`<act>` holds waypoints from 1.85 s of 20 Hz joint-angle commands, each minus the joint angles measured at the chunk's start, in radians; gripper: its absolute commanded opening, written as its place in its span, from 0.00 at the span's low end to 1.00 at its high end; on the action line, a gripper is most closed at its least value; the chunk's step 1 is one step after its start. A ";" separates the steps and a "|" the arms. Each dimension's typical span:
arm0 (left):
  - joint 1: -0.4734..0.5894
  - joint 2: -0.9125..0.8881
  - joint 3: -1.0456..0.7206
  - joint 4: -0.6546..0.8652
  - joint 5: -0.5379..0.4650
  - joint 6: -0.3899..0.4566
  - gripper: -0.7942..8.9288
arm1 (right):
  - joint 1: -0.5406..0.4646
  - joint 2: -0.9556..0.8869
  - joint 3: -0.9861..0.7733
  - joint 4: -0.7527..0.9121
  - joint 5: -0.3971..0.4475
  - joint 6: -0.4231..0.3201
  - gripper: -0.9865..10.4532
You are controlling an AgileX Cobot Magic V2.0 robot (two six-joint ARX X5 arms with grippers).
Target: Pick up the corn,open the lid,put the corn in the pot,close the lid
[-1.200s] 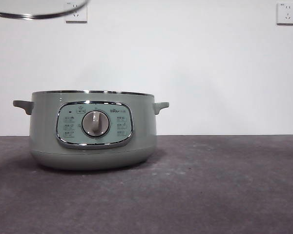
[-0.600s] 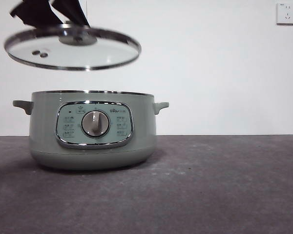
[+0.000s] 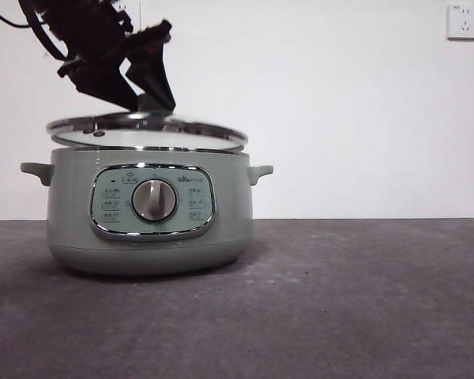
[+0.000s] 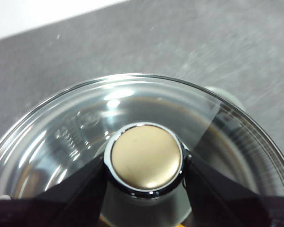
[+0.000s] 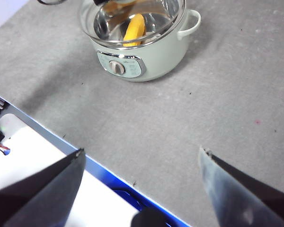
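Observation:
The sage-green pot stands on the grey table, left of centre in the front view. My left gripper comes down from the upper left and is shut on the lid's knob. It holds the glass lid just over the pot's rim. The lid is tilted, its left side a little higher than its right. The corn lies inside the pot, seen through the lid in the right wrist view. My right gripper is open and empty, far from the pot, above the table's near edge.
The grey table stretches to the right of the pot. A wall socket is at the top right. In the right wrist view the table's edge with a blue strip and a white surface lie below the gripper.
The lid, held by the left gripper, has come down from high at the upper left to just over the pot's rim. The pot has not moved.

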 commanded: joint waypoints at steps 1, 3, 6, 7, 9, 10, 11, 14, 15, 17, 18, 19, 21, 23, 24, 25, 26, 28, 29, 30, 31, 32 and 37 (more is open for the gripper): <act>-0.002 0.010 0.019 0.048 0.003 0.012 0.07 | 0.001 -0.012 -0.008 -0.027 0.005 0.013 0.44; -0.002 0.024 0.019 0.050 0.004 0.012 0.07 | 0.001 -0.012 -0.008 -0.027 0.005 0.012 0.44; -0.002 0.039 0.019 0.048 0.003 0.012 0.07 | 0.001 -0.011 -0.008 -0.027 0.006 0.012 0.44; -0.002 0.043 0.019 0.045 0.003 0.011 0.07 | 0.001 -0.011 -0.008 -0.027 0.012 0.012 0.44; -0.002 0.050 0.019 0.033 0.003 0.012 0.07 | 0.001 -0.011 -0.008 -0.027 0.016 0.012 0.44; -0.002 0.053 0.019 0.029 0.003 0.012 0.07 | 0.001 -0.011 -0.008 -0.027 0.016 0.011 0.44; -0.002 0.054 0.019 0.021 0.003 0.011 0.07 | 0.001 -0.011 -0.008 -0.027 0.016 0.011 0.44; -0.002 0.054 0.019 -0.018 0.004 0.011 0.08 | 0.001 -0.011 -0.008 -0.027 0.016 0.011 0.44; -0.001 0.054 0.019 -0.024 0.004 0.011 0.08 | 0.001 -0.011 -0.008 -0.027 0.016 0.011 0.44; 0.006 0.054 0.019 -0.029 0.005 0.001 0.22 | 0.001 -0.011 -0.008 -0.027 0.016 0.011 0.44; 0.009 0.053 0.020 -0.030 0.005 -0.001 0.36 | 0.001 -0.011 -0.008 -0.027 0.016 0.011 0.44; 0.009 0.051 0.020 -0.032 0.005 -0.001 0.48 | 0.001 -0.011 -0.008 -0.027 0.016 0.011 0.44; 0.009 0.043 0.020 -0.039 0.005 -0.001 0.54 | 0.001 -0.011 -0.008 -0.027 0.016 0.011 0.44; 0.009 0.021 0.020 -0.047 0.005 -0.001 0.54 | 0.001 -0.011 -0.008 -0.027 0.016 0.011 0.44; 0.009 0.006 0.020 -0.051 0.005 -0.001 0.54 | 0.001 -0.011 -0.008 -0.027 0.016 0.011 0.44; 0.009 -0.014 0.020 -0.059 0.006 -0.001 0.54 | 0.001 -0.011 -0.008 -0.027 0.016 0.011 0.44; 0.009 -0.036 0.020 -0.072 0.009 -0.001 0.54 | 0.001 -0.011 -0.008 -0.027 0.016 0.011 0.44; 0.009 -0.096 0.020 -0.127 0.013 -0.001 0.54 | 0.001 -0.011 -0.008 -0.027 0.016 0.009 0.44; 0.009 -0.140 0.020 -0.178 0.021 -0.001 0.54 | 0.001 -0.011 -0.008 -0.027 0.016 0.008 0.44; 0.009 -0.182 0.020 -0.230 0.043 -0.001 0.54 | 0.001 -0.011 -0.008 -0.027 0.016 0.008 0.44; 0.009 -0.230 0.020 -0.293 0.082 -0.001 0.54 | 0.001 -0.011 -0.008 -0.027 0.016 0.007 0.44; 0.009 -0.273 0.020 -0.346 0.120 -0.011 0.54 | 0.001 -0.011 -0.008 -0.027 0.016 0.007 0.44; 0.007 -0.523 0.020 -0.631 0.276 -0.052 0.54 | 0.001 -0.010 -0.008 -0.027 0.015 -0.019 0.44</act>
